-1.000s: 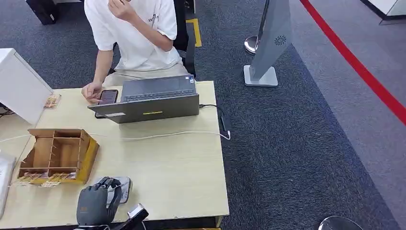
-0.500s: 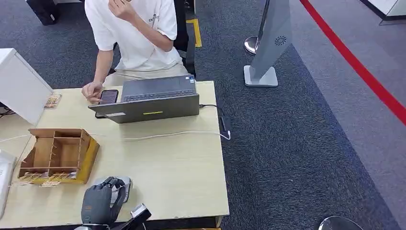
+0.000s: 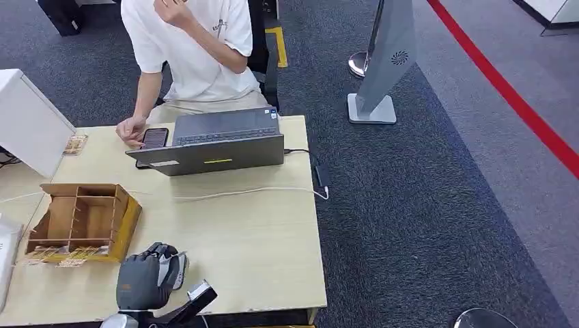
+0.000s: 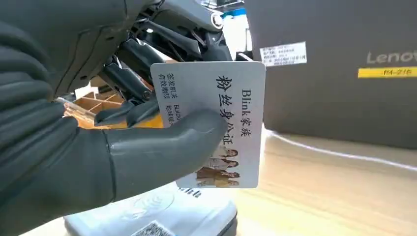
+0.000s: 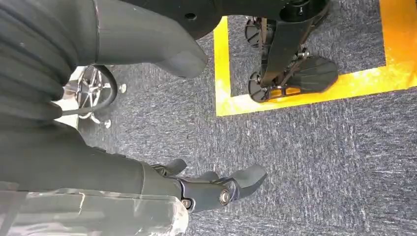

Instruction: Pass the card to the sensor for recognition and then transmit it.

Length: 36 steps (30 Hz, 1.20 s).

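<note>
now over the sensor [image 3: 176, 268], near-left part of the table [image 3: 259, 239]. left hand [image 3: 142, 279] shifted a touch right and farther in than a second ago, still over the pale reader pad. means the card [image 4: 212, 123] is being brought to the reader: recognition step under way, by the look of it, hand-over to the person [image 3: 188, 48] not yet begun.

pinching the card, thumb [image 4: 162, 147] pressed across its printed face, dark fingers [image 4: 129, 81] braced behind. held upright on its edge, lower edge just above the sensor top [image 4: 162, 216], touching or not: cannot tell. face turned sideways, not flat to the pad, so probably needs tilting down to read.

palm down in the head view, knuckles up, covering most of the reader. organiser [image 3: 85, 220] just beyond on the left, laptop [image 3: 218, 142] far across the table, phone [image 3: 154, 138] beside it.

right hand [image 5: 196, 189] hanging low over carpet, fingers loosely apart, holding nothing.
</note>
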Each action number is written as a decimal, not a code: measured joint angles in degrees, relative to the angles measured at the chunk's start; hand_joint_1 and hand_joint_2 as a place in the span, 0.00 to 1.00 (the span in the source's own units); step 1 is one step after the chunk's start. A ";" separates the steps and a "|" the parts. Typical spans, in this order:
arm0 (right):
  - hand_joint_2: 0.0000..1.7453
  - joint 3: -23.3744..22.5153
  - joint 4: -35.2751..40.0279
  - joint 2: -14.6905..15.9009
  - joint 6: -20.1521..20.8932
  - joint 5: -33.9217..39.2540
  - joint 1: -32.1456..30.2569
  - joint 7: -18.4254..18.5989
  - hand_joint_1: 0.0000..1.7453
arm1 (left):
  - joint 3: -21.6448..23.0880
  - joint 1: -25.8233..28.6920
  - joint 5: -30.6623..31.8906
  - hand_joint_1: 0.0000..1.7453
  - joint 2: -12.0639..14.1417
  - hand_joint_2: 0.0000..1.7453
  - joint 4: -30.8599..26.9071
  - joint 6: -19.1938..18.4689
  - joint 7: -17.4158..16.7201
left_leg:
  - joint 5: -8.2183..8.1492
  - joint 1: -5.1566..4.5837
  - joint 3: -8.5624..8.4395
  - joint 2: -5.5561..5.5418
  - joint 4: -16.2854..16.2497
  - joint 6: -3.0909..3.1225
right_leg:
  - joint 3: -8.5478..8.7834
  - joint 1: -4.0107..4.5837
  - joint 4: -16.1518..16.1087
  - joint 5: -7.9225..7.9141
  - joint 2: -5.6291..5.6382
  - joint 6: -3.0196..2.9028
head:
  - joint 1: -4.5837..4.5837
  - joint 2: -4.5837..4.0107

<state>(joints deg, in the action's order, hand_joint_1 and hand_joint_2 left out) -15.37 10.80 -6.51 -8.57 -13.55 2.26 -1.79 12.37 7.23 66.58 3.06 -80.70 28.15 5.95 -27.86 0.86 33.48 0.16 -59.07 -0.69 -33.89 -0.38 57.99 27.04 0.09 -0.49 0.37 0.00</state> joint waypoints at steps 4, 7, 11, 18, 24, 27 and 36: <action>1.00 -0.02 0.00 0.00 0.02 -0.26 0.01 0.00 0.00 | 0.00 -0.06 0.31 1.00 -0.02 1.00 -0.46 0.32 0.17 | 0.00 0.00 0.01 0.00 0.00 0.00 | -0.01 0.00 0.00 0.00 0.00 0.00 | 0.00 0.00; 1.00 -0.02 0.00 0.00 0.28 -0.77 0.02 0.02 0.00 | 0.00 -0.56 1.29 1.00 -0.02 1.00 -1.79 2.12 1.01 | 0.00 0.00 0.03 -0.01 0.00 0.00 | -0.05 0.00 0.00 0.01 -0.01 0.00 | 0.00 0.00; 1.00 -0.02 0.00 0.00 0.57 -1.77 0.08 0.46 0.00 | 0.00 -3.52 2.21 1.00 0.02 1.00 -5.93 3.85 1.27 | 0.00 0.00 0.04 -0.05 0.00 0.00 | -0.01 0.00 0.00 0.00 -0.04 0.00 | 0.00 0.00; 1.00 -0.02 0.00 0.00 1.05 -2.34 0.07 0.61 0.00 | 0.00 -6.75 2.45 1.00 0.35 1.00 -10.64 3.95 1.25 | 0.01 0.00 0.00 -0.04 -0.01 -0.01 | 0.01 0.00 0.01 -0.01 -0.03 0.00 | 0.00 0.00; 1.00 0.00 0.00 0.00 1.33 -4.09 0.18 1.38 0.00 | -0.22 -11.28 3.47 1.00 1.16 1.00 -10.99 5.84 0.03 | 0.02 0.01 0.05 -0.12 -0.01 -0.02 | -0.02 0.00 0.01 0.00 -0.11 0.00 | -0.02 0.00; 1.00 0.00 0.00 0.00 2.05 -4.94 0.34 2.01 0.00 | -1.31 -16.84 3.61 1.00 2.36 1.00 -9.56 4.09 -1.29 | 0.06 0.01 0.02 -0.11 -0.01 -0.05 | 0.02 0.00 0.04 -0.03 -0.11 -0.03 | 0.00 0.00; 1.00 0.31 0.00 -0.02 3.26 -7.83 0.46 4.77 0.00 | -3.98 -29.45 7.00 1.00 4.46 1.00 1.15 3.30 -4.20 | 0.16 0.01 0.02 -0.12 -0.01 -0.10 | 0.00 0.00 0.05 -0.06 -0.11 -0.06 | 0.00 0.00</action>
<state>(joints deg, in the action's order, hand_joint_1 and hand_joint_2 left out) -15.06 10.80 -6.54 -5.31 -21.38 2.72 2.97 8.39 -22.23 73.57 7.52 -79.55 31.45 1.75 -27.70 0.87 33.50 0.04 -59.08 -0.79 -33.89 -0.38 58.04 26.98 -0.02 -0.56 0.37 0.00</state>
